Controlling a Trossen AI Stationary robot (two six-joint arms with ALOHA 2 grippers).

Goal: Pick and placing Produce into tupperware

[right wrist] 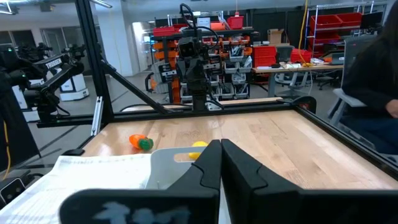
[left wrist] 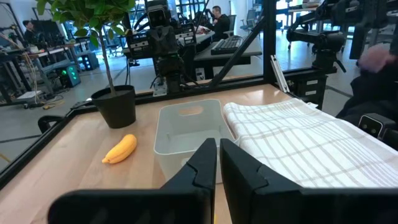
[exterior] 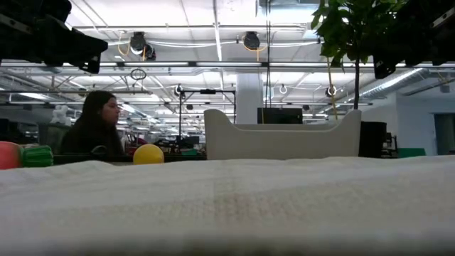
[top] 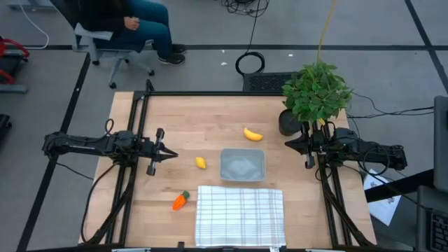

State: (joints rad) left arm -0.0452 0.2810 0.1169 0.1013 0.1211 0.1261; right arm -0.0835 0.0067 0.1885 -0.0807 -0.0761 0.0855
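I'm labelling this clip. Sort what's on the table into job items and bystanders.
Job items: carrot, banana, small yellow fruit, all lying on the table outside the empty tupperware; left gripper and right gripper, both shut.

Bystanders: checked cloth, potted plant.

1. The table [top: 217, 119] is light wood, smooth, with thin grain lines.
2. The tupperware [top: 243, 165] is cloudy plastic you can partly see through.
3. The cloth [top: 240, 215] is white woven fabric with thin checks.
4. The banana [top: 253, 134] and carrot [top: 180, 201] look like smooth, slightly shiny plastic.
5. The frame [top: 210, 93] is black matt metal.
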